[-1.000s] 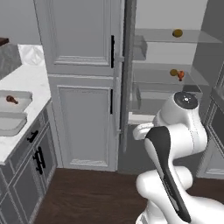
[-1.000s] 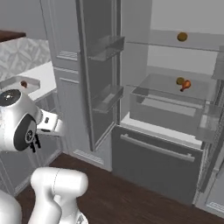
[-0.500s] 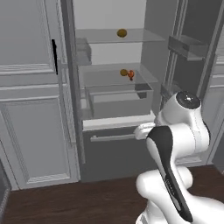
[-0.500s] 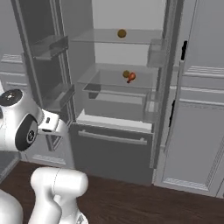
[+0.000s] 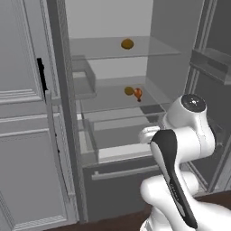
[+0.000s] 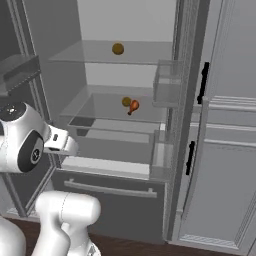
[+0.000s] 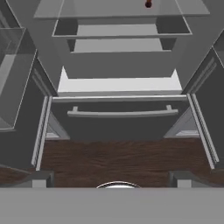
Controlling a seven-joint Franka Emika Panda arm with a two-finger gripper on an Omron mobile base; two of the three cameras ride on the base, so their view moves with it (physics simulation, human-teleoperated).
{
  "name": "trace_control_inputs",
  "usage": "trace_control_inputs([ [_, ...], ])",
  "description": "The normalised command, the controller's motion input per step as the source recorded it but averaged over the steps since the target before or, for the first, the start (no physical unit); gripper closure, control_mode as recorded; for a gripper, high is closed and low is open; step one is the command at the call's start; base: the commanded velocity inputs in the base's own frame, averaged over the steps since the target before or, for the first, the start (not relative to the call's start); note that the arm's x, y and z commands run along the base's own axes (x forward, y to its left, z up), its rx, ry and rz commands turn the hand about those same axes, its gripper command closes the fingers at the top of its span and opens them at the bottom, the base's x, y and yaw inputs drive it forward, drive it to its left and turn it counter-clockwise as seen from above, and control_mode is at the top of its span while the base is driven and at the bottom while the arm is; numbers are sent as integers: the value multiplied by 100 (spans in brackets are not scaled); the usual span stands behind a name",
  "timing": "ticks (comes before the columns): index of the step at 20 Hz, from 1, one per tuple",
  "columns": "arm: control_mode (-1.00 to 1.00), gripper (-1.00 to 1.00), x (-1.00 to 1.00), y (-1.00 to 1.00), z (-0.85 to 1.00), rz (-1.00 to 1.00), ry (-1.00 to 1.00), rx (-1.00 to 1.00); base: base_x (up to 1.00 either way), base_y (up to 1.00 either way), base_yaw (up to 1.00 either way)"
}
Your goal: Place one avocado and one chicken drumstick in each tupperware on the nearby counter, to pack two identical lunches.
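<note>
The open fridge [image 5: 113, 67] stood as a tall grey cabinet with pale smooth walls, clear glass shelves and a flat drawer front with a long bar handle [image 7: 122, 113] at its base. Its doors [image 6: 200, 150] swung out to both sides, each carrying see-through bins. Dark wood-grain floor [image 7: 118, 162] ran below the drawer.

The white arm [image 5: 180, 149], glossy with a dark band, was folded in front of the fridge, its hand aimed low at the drawer. The gripper [image 7: 108, 179] was spread wide, holding nothing.

One round ochre avocado [image 5: 127, 43] lay on the fridge's upper shelf. On the shelf below it, a second avocado [image 5: 129, 90] sat touching a reddish-orange, teardrop chicken drumstick [image 5: 138, 94].
</note>
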Motion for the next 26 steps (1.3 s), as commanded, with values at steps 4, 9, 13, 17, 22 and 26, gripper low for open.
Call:
trace_control_inputs([
  [4,100,-100,0,0,0,0,0,0,88,0,-15],
  [9,-100,-100,4,-1,-6,-4,-3,-1,20,-1,-17],
  [13,-100,-100,56,-11,-21,-17,-9,-1,0,0,0],
  [17,-100,-100,86,-26,-5,-10,-4,0,0,0,0],
  [22,-100,-100,97,-40,-5,-2,2,0,0,0,0],
  [26,-100,-100,100,-26,-2,-1,10,0,0,0,0],
])
